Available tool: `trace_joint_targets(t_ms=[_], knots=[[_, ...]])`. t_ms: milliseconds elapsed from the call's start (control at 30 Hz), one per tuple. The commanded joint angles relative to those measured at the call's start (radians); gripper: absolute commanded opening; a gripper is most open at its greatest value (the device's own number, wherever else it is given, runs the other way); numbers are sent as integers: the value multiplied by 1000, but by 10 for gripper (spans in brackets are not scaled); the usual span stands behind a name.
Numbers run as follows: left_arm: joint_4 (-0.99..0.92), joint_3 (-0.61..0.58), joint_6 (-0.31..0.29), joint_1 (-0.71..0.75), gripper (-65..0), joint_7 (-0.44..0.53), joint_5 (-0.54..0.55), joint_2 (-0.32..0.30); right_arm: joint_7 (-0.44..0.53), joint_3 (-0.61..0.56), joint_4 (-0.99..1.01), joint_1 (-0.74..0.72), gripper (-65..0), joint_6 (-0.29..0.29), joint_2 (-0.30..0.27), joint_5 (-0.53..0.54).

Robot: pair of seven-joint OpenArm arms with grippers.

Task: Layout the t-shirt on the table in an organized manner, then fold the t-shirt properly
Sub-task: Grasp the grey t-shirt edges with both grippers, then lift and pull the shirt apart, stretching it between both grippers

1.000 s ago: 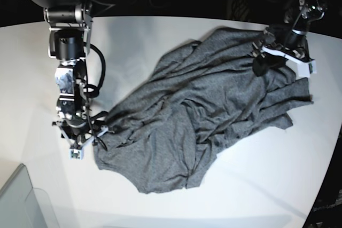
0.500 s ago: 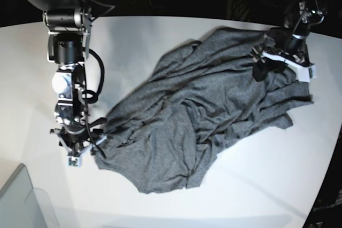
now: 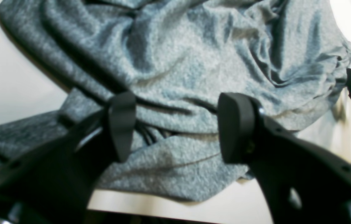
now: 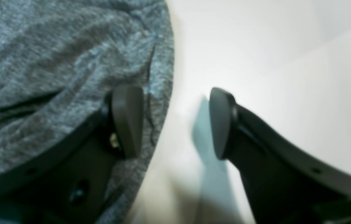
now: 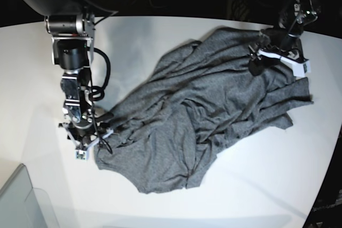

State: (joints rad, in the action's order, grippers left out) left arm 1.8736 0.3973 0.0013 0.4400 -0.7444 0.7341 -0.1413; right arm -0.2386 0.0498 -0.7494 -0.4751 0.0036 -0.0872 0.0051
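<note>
Base view shows us the shirt lying in a big rumpled heap on the table. It is not flat. Many folds and creases run across it, and it spreads from near the middle of the table toward the far edge where our left arm is.

Our left gripper sits over the far corner of the shirt, near the table's back edge. In the left wrist view we see its two dark fingers spread wide apart, with shirt folds showing between them. Nothing is pinched there. We cannot tell if the tips touch the cloth.

Our right gripper is at the other end of the shirt, right at its edge, on the side close to the bin corner. In the right wrist view its fingers are also wide apart. One finger is over the shirt's edge and the other is over bare table. The shirt edge runs between them. It holds nothing. This picture is blurry, so we cannot tell if the finger presses on the cloth.

The bin corner sits at the near edge of the table, apart from the shirt.
</note>
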Motion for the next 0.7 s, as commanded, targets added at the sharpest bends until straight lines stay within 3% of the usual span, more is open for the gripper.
trace_joint_targets(t_ms=[0,200,300,467,667], knots=[[16,4,-4,0,-245,15,11,-8,-2,2,-6,-23,-363,2,-6,-4],[24,4,-4,4,-245,15,15,-8,-49,9,-12,-21,-650,-3,-33,-4],[28,4,-4,6,-245,15,18,-8,-78,46,-28,-20,-650,-15,-64,-1],[85,-10,-4,16,-245,13,20,-8,-103,215,-269,111,-650,-116,-82,-1],[87,-80,1,-36,-245,15,14,-10,-127,304,-497,279,-650,-119,-72,-1]])
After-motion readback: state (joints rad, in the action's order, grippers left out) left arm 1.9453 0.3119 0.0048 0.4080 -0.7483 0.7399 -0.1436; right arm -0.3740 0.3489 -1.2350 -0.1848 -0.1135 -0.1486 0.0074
